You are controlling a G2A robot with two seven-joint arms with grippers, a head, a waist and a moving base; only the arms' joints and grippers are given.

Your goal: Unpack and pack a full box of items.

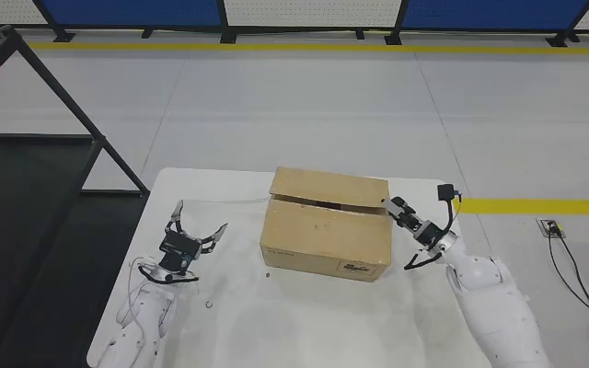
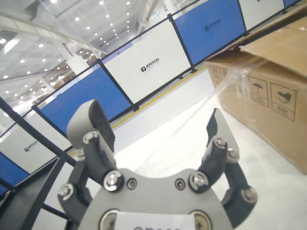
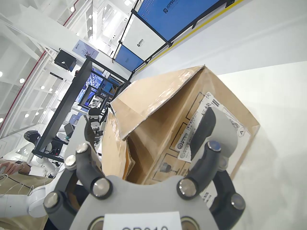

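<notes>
A brown cardboard box (image 1: 322,237) stands in the middle of the white table (image 1: 276,322), its top flaps loosely down with a dark gap between them. My left gripper (image 1: 195,235) is open above the table to the left of the box, apart from it; the left wrist view has its fingers (image 2: 102,120) spread and the box (image 2: 263,84) off to one side. My right gripper (image 1: 398,209) is open at the box's right end, by the top edge. Its fingers (image 3: 208,130) stand wide apart close to that end, where a lifted flap (image 3: 153,96) leaves a gap.
A strip of clear tape (image 2: 227,80) hangs loose from the box's left end. Two small scraps (image 1: 210,304) lie on the table in front of the box. A black metal frame (image 1: 83,147) stands beyond the table's left edge.
</notes>
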